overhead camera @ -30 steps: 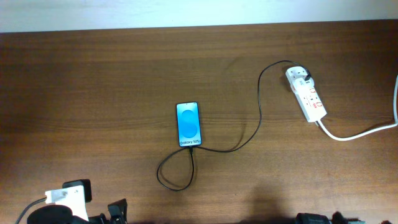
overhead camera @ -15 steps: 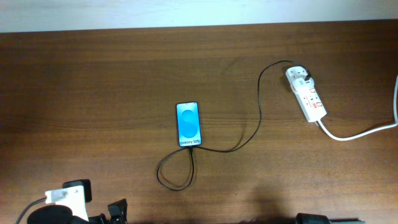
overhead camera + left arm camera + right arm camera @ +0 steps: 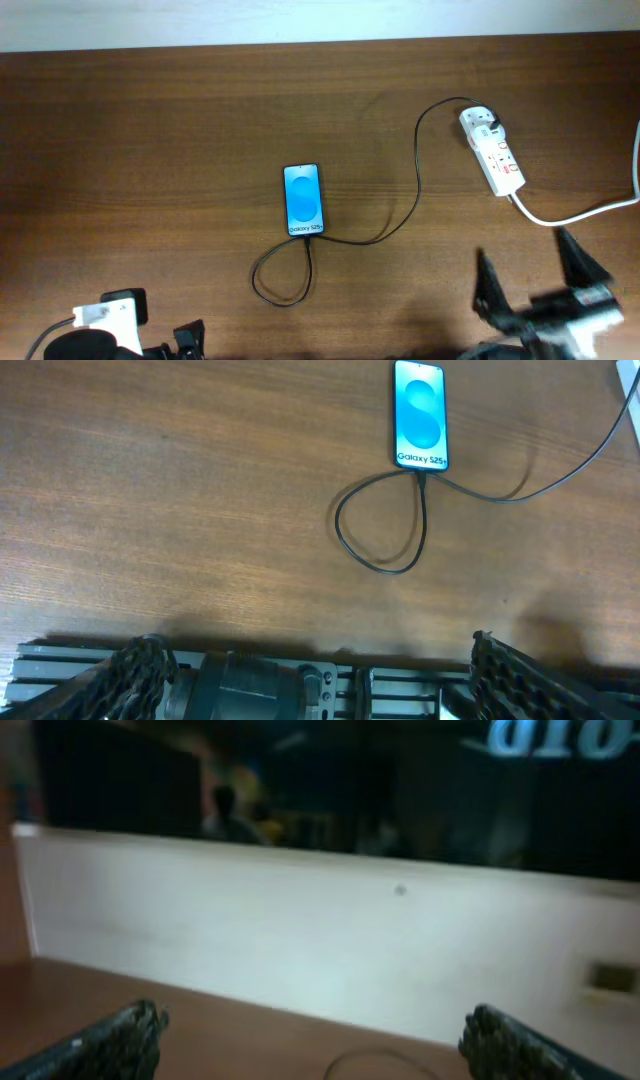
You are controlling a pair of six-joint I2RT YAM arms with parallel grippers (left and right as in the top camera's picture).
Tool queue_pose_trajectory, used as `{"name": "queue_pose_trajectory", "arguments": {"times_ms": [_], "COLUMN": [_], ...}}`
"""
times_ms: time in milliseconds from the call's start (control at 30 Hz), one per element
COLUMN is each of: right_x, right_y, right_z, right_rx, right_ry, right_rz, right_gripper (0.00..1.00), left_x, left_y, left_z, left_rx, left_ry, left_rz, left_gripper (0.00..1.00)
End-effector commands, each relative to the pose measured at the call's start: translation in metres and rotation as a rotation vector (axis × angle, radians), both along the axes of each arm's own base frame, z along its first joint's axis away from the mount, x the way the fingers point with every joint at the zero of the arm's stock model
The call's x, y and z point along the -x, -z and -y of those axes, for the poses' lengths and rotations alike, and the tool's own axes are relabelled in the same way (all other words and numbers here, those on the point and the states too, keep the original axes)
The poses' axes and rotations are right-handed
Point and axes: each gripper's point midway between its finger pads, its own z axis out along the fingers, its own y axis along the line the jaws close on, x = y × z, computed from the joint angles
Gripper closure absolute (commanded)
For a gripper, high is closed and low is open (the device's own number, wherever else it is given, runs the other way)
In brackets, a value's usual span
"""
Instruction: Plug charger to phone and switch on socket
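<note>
While right gripper (image 3: pixel 533 275) hangs open at lower right, left gripper (image 3: pixel 320 650) also open: reach toward socket (image 3: pixel 497 152) switch could snag charger (image 3: pixel 417 170), tugging connector from phone (image 3: pixel 304 200).

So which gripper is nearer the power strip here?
Right. The right gripper is just below the power strip in the overhead view; the left gripper sits far off, bottom left, past the phone.

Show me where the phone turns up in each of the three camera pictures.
Overhead: the phone lies mid-table, screen glowing blue.
Left wrist: the phone is at the top edge, right of centre.
Right wrist: not in it.
Shared landmark: the charger loop just below the phone's bottom end, in overhead and left wrist.
</note>
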Motion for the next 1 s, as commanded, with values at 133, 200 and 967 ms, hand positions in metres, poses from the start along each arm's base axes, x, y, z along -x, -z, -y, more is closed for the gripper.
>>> {"name": "queue_pose_trajectory", "arguments": {"times_ms": [133, 200, 967], "right_x": [-0.048, -0.060, -0.086], "right_y": [0.069, 0.090, 0.203], "right_z": [0.001, 0.013, 0.040], "right_rx": [-0.048, -0.133, -0.223], "right_ry": [-0.012, 0.045, 0.210], "right_rz": [-0.042, -0.096, -0.345], "right_gripper": [0.02, 0.02, 0.02], "left_x": [0.000, 0.000, 0.000], "left_y": [-0.002, -0.002, -0.002], "left_z": [-0.001, -0.001, -0.001], "left_rx": [-0.009, -0.009, -0.009], "left_ry": [0.003, 0.003, 0.003], "left_rz": [0.011, 0.011, 0.011], "left_gripper": [0.01, 0.01, 0.01]}}
